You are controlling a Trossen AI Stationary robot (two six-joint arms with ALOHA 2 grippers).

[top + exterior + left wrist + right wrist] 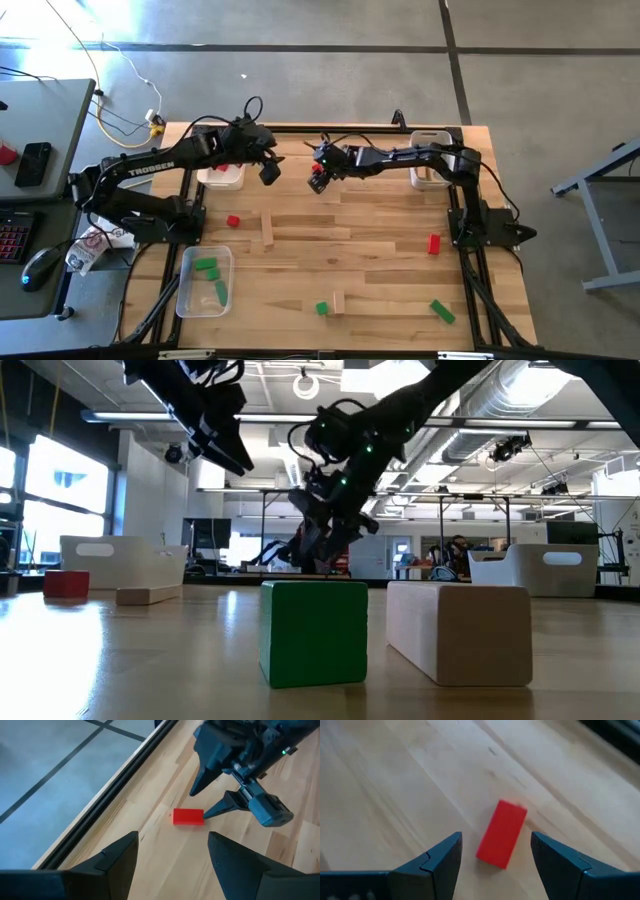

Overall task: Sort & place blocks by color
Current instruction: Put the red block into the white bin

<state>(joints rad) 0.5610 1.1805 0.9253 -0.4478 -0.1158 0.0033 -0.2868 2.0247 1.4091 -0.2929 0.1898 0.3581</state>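
Observation:
A red block [501, 841] lies flat on the wooden table near its far edge, seen also in the left wrist view [188, 816]. My right gripper [318, 178] hangs open just above it, pointing steeply down, one finger on either side of the block [318, 185] and neither touching it. My left gripper [270, 172] stands open a little to the left and higher, with nothing between its fingers [120, 851]. Other blocks lie loose on the table: red [233, 221] [433, 243], plain wood [267, 230] [339, 302] and green [322, 309] [442, 312].
A clear tray [186, 290] at the front left holds green blocks. A white tray [222, 183] at the back left has red in it; another white tray [430, 135] stands at the back right. The table's dark far rail [115, 785] runs close behind the block.

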